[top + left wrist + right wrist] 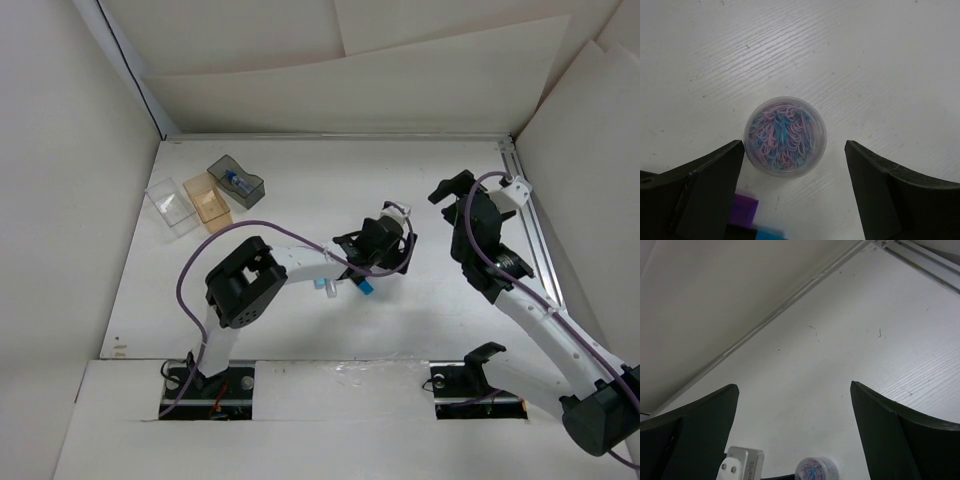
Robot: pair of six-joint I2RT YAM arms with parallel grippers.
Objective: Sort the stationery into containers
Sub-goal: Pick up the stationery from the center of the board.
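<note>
The left arm (290, 262) reaches from its base at the near left edge out over the middle of the table (300, 330), elbow raised and wrist bent so that the left tool (793, 146) points down at the surface. In the left wrist view a small round clear tub of pink and blue paper clips (780, 127) stands upright on the table between the two fingers (715, 175), with a gap only on the right side. The left tool is spread wide and holds nothing. How high it hangs above the tub cannot be told. A cyan-ended marker (365, 288) and a pale stubby marker (325, 285) lie just beside each other under that arm's forearm. The right arm (540, 320) stretches up along the right side, and the right tool (793, 386) is also wide open and empty over bare table near the far wall. At the far left three boxes stand in a row: the clear box (172, 207), the amber box (210, 200), and the dark grey box (225, 163), in which lies a blue-tipped tube (237, 182).
</note>
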